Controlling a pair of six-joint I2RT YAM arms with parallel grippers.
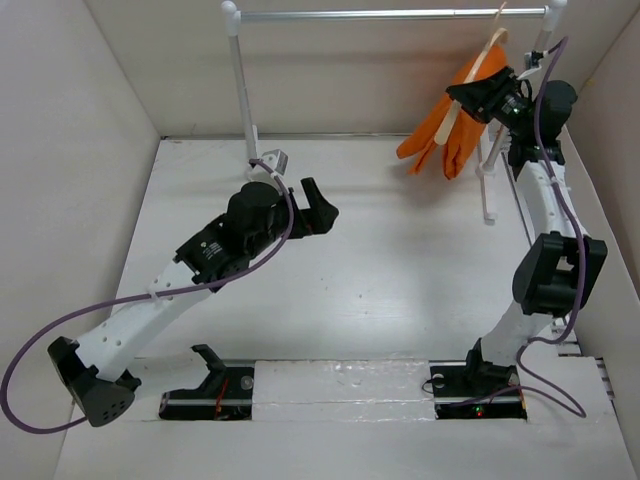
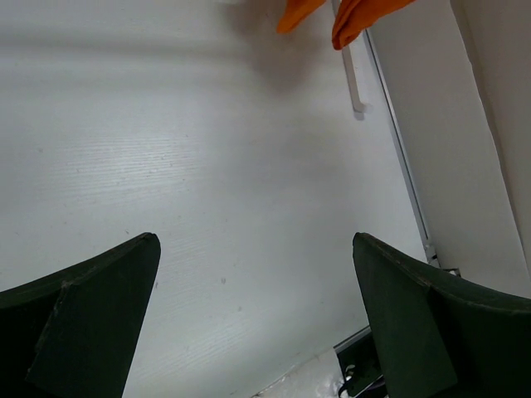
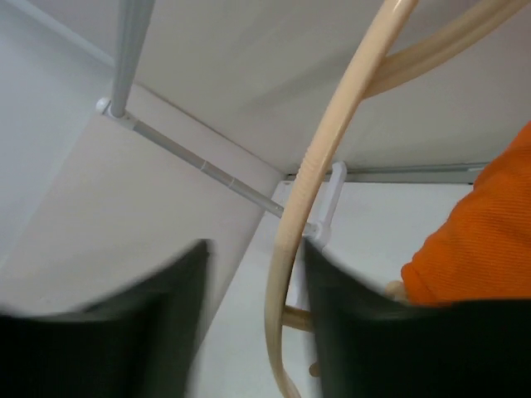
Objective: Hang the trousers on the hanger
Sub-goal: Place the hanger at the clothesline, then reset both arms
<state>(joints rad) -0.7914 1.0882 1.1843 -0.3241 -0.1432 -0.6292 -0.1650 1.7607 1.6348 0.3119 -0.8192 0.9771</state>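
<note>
Where white walls (image 1: 80,150) box the table (image 1: 400,260), left claw (image 2: 257,315) and right claw (image 3: 253,332) gape.

orange trousers (image 1: 448,138), draped over hanger (image 1: 488,54)

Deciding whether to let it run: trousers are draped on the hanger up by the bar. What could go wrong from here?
1. The right end effector straddles the hanger; backing out askew could drag it off the silver bar.
2. The trousers hang bunched to one side, so a jolt might slide them off.
3. The left end effector is open and far away, so it likely can't catch anything.
</note>
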